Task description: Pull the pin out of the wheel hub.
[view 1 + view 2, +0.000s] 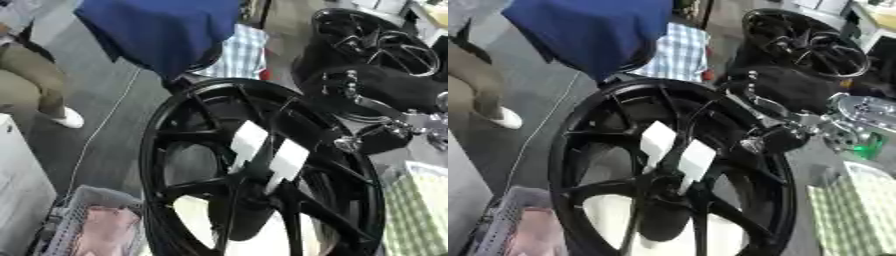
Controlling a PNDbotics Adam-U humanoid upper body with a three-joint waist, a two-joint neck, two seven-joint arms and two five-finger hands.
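The wheel hub (262, 170), a large black spoked rim, was seen filling the middle and lower part of both views, standing tilted with its open face turned toward the camera. Two white block-headed pins (267, 150) were seen side by side near its centre, just above the point where the spokes met. Both pins could be made out among the dark spokes. The right hand (785, 135) was seen reaching in from the right, at the hub's upper right rim; whether its fingers were apart or curled could not be told, as only dark and silver parts showed there. The left hand was not seen in either view. Behind the hub, a second black wheel (376, 42) was seen at the upper right, and a blue cloth (162, 30) at the upper left. A grey basket (92, 222) holding something pink was seen at the lower left.
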